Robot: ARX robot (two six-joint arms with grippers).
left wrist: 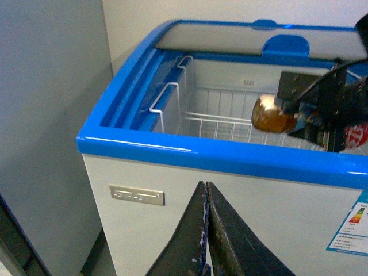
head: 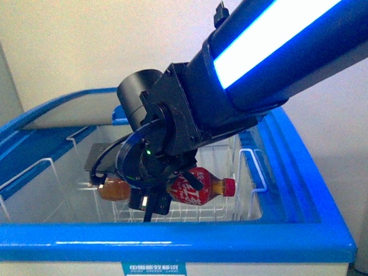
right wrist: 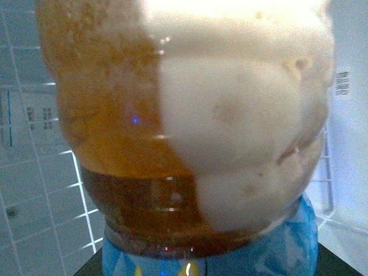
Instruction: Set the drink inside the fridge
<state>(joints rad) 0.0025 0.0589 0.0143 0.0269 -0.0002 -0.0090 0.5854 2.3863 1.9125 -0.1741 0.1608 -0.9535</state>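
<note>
Amber drink (head: 199,187) lies sideways, pinched in the right tool (head: 151,199) inside the fridge (head: 178,241); left tool (left wrist: 207,230) pressed together.

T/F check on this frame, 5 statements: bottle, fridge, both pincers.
1. The drink lies on its side, held over the wire basket inside the fridge. True.
2. The fridge's top is fully covered by its lid. False: the near part is open, and the right arm reaches down through it.
3. The left pincer is closed and empty, outside the fridge's front wall. True.
4. The bottle's red cap points toward the fridge's left wall. False: in the front view it points right.
5. The right pincer is clear of the bottle. False: the bottle is held in it; the right wrist view is filled by the bottle.
</note>
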